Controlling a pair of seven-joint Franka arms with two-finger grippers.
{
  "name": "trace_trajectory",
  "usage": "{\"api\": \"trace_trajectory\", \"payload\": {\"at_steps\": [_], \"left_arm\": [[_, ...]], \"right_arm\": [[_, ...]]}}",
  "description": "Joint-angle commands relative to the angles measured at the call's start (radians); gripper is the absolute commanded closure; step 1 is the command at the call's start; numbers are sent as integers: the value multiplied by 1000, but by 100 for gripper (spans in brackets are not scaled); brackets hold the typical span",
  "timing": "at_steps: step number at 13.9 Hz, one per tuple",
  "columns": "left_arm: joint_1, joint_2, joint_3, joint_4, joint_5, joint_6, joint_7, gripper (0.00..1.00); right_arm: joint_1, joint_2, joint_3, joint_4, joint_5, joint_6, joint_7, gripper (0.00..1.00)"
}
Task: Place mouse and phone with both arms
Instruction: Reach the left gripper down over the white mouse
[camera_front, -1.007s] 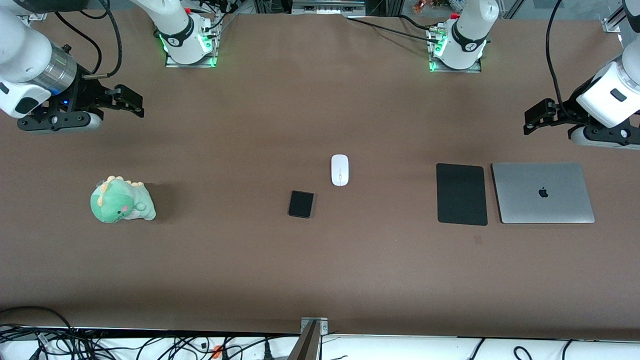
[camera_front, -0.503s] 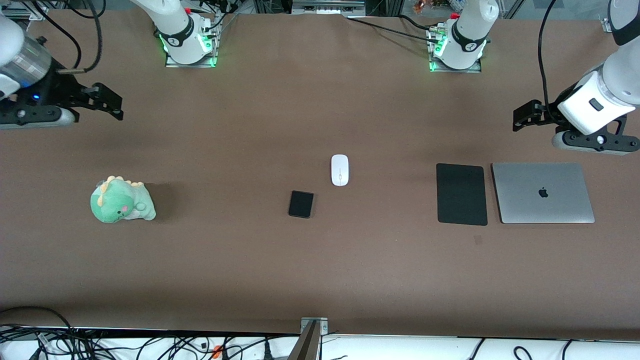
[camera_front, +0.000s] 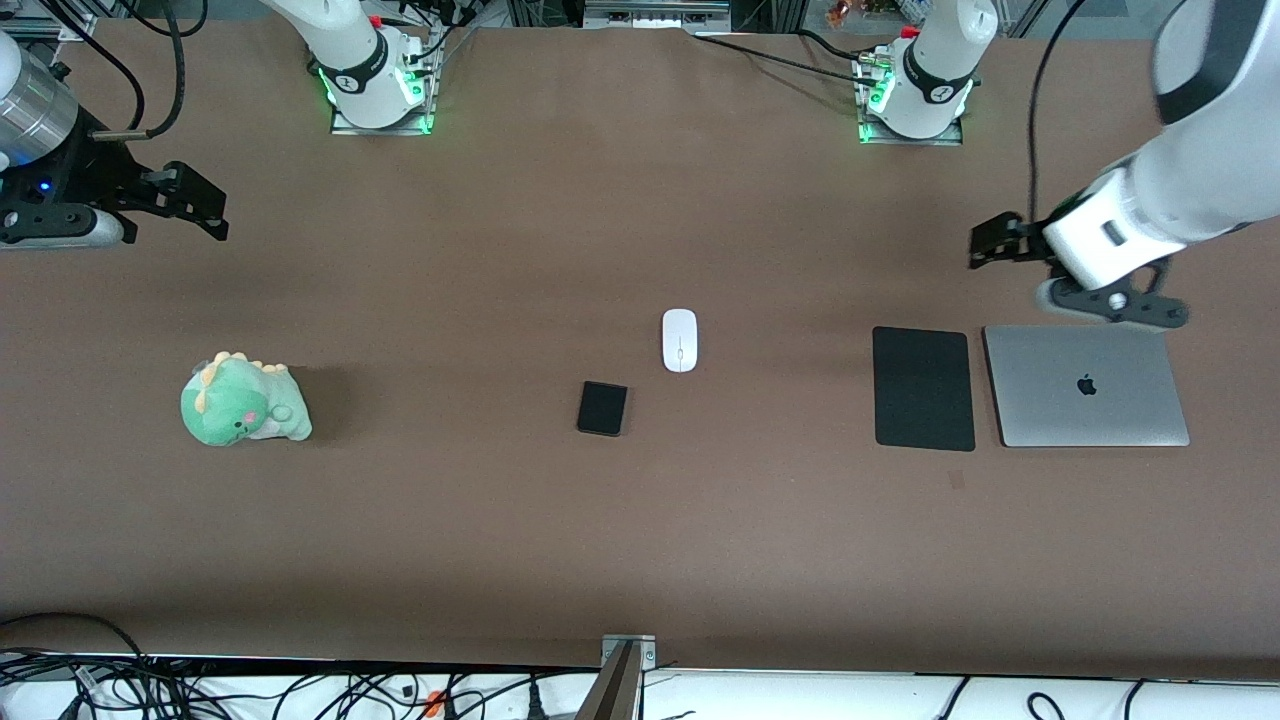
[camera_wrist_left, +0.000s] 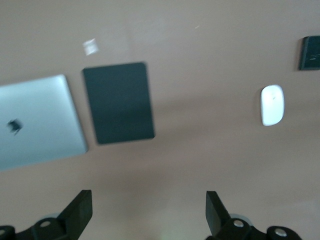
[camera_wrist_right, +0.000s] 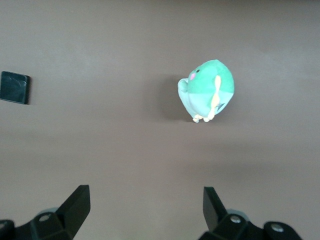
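The white mouse (camera_front: 679, 340) lies near the middle of the brown table; it also shows in the left wrist view (camera_wrist_left: 272, 105). The black phone (camera_front: 602, 408) lies beside it, nearer the front camera, and shows in the left wrist view (camera_wrist_left: 310, 53) and the right wrist view (camera_wrist_right: 14, 87). My left gripper (camera_front: 992, 242) is open and empty in the air over bare table, near the mouse pad's edge nearest the bases. My right gripper (camera_front: 190, 200) is open and empty in the air over bare table at the right arm's end.
A matte black mouse pad (camera_front: 923, 388) and a closed silver laptop (camera_front: 1086, 385) lie side by side toward the left arm's end. A green plush dinosaur (camera_front: 243, 400) sits toward the right arm's end. Cables hang along the table's front edge.
My left gripper has moved toward the table's middle, closer to the mouse pad. My right gripper has drifted outward toward the right arm's end. Mouse and phone have not moved.
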Motion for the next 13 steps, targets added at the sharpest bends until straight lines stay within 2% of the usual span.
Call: {"api": "trace_trajectory", "payload": {"at_steps": [1,4,6,8,10,13], "left_arm": [[-143,147,-8,41,-10,154,-175,0],[-272,271,-8,44,-10,354,-329,0],[-347,370,-6,35,2,535,-403,0],[-393,457,-6,32,7,662,-449,0],[-429,500,-6,7,7,716,-504,0],[-444,496,-8,-92,8,740,-524,0]], "right_arm": [[-6,8,8,35,-36,-16,-20,0],[-11,24,7,27,-23,-43,-97,0],[-8,33,10,24,-19,-47,-103,0],[-8,33,11,9,-7,-48,-103,0],[-9,51,8,13,66,-27,-91,0],[3,74,16,10,70,-8,-86,0]]}}
